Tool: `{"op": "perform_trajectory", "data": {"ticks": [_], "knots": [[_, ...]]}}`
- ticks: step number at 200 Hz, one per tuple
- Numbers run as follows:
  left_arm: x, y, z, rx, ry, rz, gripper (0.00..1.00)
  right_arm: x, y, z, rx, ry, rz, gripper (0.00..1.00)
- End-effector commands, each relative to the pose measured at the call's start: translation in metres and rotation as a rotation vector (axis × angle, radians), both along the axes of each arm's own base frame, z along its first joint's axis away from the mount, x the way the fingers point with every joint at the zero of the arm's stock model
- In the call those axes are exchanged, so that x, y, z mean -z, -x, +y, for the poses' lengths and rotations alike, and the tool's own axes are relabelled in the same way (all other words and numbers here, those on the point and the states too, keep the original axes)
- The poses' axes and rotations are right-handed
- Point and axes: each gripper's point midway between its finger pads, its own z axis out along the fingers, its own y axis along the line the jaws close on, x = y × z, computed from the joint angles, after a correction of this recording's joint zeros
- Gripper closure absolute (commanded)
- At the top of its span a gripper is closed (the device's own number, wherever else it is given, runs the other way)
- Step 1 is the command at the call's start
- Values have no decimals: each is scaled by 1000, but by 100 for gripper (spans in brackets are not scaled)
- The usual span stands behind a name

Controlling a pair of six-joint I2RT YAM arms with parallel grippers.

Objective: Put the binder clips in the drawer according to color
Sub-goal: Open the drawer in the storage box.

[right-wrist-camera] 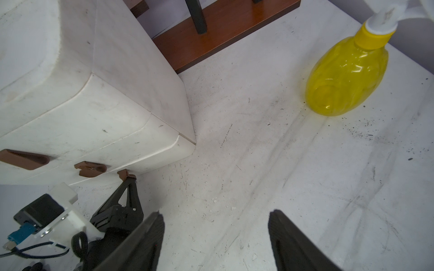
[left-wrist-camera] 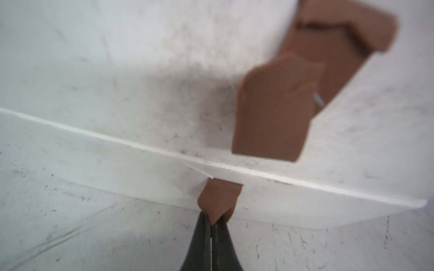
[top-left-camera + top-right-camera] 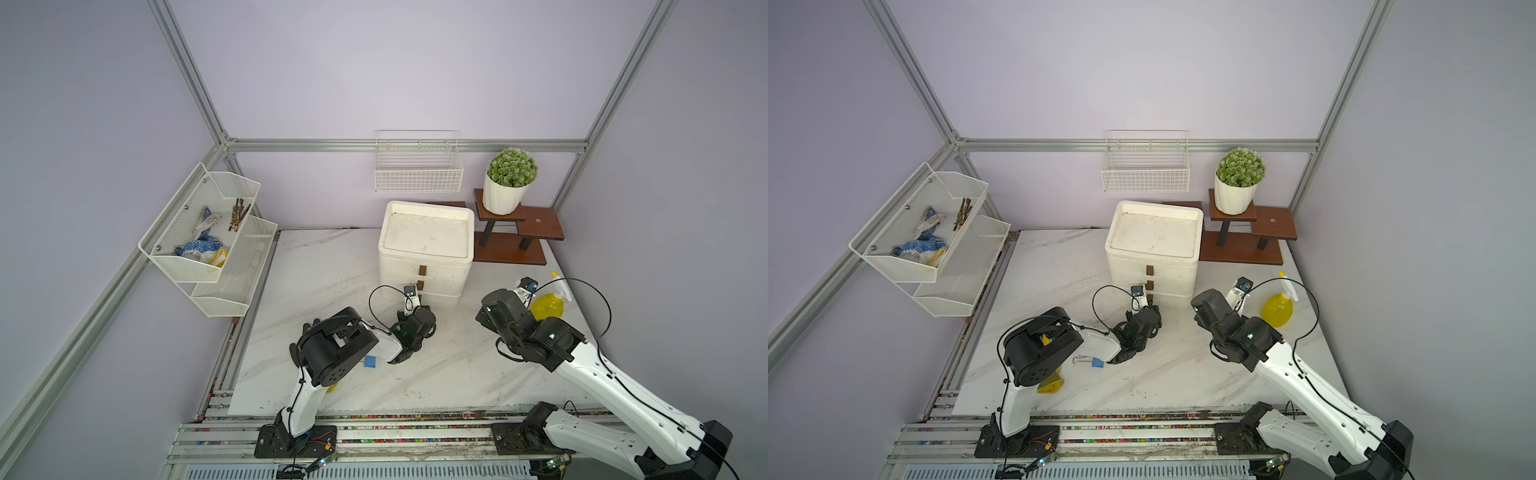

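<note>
Marble tabletop (image 3: 457, 374); left gripper (image 2: 212, 221) tight on lowest brown drawer handle (image 2: 219, 199)

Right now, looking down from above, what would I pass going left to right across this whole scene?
First the mesh wall rack, then the blue binder clip, the white drawer unit, and the potted plant.

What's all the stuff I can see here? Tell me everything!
binder clip: one, blue, on table, front left
yellow item: one, near clip, partly hidden, unclear what
drawer unit: one, white, three brown handles, table's back
spray bottle: one, yellow, table's right
potted plant: one, green, white pot, on brown stand
wire basket: one, white, back wall
mesh rack: one, white, two-tier, left wall, holding gloves
left end effector: black, shut on bottom drawer handle
right end effector: black, open, empty, above table
</note>
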Motion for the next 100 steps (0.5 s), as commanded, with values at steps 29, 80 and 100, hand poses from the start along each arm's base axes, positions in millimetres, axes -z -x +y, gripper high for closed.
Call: {"op": "perform_trajectory", "data": {"ticks": [29,80,100], "knots": [[-13,28,16,-30,46,-4,100,2,-3,2,-5,-33,-25,24],[-12,63,15,-23,76,61,100,5,-4,2,-6,-35,-29,24],[-15,80,19,-30,106,86,100,6,-5,3,-5,-36,-29,24]]}}
